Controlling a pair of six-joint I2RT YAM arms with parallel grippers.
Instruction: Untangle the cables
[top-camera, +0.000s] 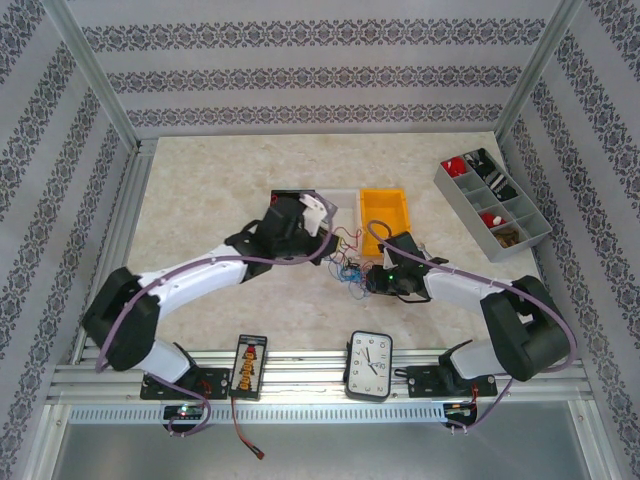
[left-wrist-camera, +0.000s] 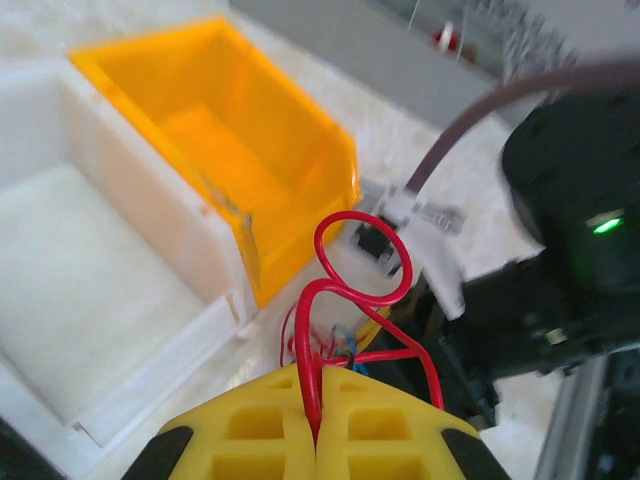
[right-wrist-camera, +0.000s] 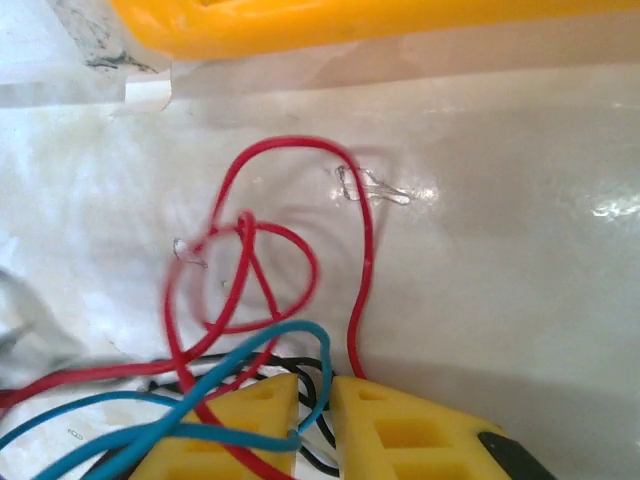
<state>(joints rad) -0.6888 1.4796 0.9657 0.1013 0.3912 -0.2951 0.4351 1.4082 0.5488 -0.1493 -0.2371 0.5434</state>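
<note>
Bunch of thin red, blue and black cables (top-camera: 347, 262) lies mid-table on the pale marbled table top (top-camera: 220, 190), just in front of the empty orange plastic bin (top-camera: 385, 215) and the translucent white bin (left-wrist-camera: 100, 260) beside it; the bunch sits between the two tools, left gripper (left-wrist-camera: 315, 395) up and to the left of it, right gripper (right-wrist-camera: 315, 385) just to the right; left gripper's yellow jaws are closed flat together with a red strand (left-wrist-camera: 304, 340) pinched in the seam, the strand rising out in a loop toward the right arm's black wrist; right gripper is narrow, a slim gap between the jaws with a blue strand (right-wrist-camera: 300, 328) and a black one running through it, cannot tell if they are clamped; red loops hang loose in the air ahead of its tips, under the orange bin's edge; pull axis looks to run upper-left to lower-right in the top view, along the line joining the two tools; both are at the bunch, the right one looks lower and closer in; left arm: elbow out to the far left, forearm reaching right and forward to centre; right arm: elbow folded at far right, forearm running left and low to the cables; likely next needs the right grip firm before any parting pull.
</note>
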